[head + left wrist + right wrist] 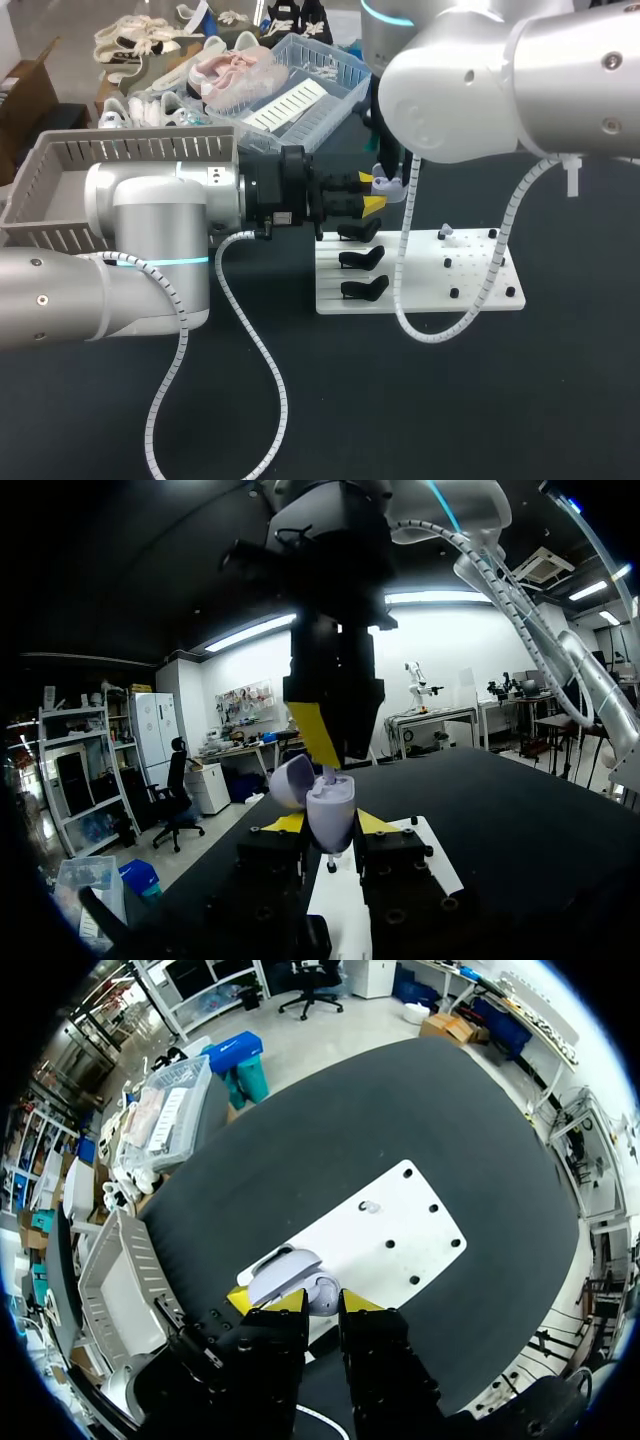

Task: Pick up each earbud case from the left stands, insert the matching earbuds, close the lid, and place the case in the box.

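Clamping open lavender earbud case (pixel 331 808): left gripper (pixel 331 825), over white board (pixel 400 1235); right gripper (pixel 322 1301) just above case, grip state cannot be told.

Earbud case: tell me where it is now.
The lavender earbud case, lid open, is held between the left hand's yellow tips above the end of the white board, with the right hand directly over it.

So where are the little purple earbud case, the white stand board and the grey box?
earbud case (pixel 330 818): left wrist view, on its lower shell.
white stand board (pixel 425 280): head view, on a bare patch.
grey box (pixel 140 150): head view, on its slatted wall.
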Tool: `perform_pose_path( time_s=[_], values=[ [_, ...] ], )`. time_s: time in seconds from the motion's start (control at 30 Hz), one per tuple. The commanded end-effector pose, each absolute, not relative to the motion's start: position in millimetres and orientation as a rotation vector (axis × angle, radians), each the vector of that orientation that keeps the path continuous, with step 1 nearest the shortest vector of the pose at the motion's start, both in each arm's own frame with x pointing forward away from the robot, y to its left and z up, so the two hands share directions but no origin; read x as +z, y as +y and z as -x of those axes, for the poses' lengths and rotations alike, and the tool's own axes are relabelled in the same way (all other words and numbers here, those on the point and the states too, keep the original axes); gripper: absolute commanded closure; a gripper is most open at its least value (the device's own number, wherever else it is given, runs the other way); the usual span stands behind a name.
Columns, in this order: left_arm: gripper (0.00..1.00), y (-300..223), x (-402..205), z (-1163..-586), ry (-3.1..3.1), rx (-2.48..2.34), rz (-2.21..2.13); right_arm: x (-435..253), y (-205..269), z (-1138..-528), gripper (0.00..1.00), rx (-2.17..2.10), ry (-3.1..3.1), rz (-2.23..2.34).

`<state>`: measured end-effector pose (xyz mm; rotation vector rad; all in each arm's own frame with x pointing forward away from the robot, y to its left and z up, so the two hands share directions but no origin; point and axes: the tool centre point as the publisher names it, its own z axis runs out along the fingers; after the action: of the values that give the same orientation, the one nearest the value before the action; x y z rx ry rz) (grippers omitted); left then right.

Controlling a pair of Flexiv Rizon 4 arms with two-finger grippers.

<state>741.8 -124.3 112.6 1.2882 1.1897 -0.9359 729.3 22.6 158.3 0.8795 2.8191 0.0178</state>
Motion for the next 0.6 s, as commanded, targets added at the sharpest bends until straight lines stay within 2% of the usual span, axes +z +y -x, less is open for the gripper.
perform_pose_path(
  time_s=[0.03,0.4,0.47,0.6],
  values=[
    [1.0,-124.3,112.1,-741.5,1.189,-0.933,-1.284,155.3,23.3,-729.8,1.0,0.019,2.824,-0.879],
    [1.0,-124.3,112.1,-741.5,1.189,-0.933,-1.284,152.9,24.1,-728.0,1.0,0.037,2.833,-0.852],
    [1.0,-124.3,112.1,-741.5,1.189,-0.933,-1.284,153.7,24.4,-727.1,0.78,0.04,2.83,-0.843],
    [1.0,-124.3,112.1,-741.5,1.189,-0.933,-1.284,155.2,23.3,-724.1,0.76,0.042,2.823,-0.835]
  ],
)
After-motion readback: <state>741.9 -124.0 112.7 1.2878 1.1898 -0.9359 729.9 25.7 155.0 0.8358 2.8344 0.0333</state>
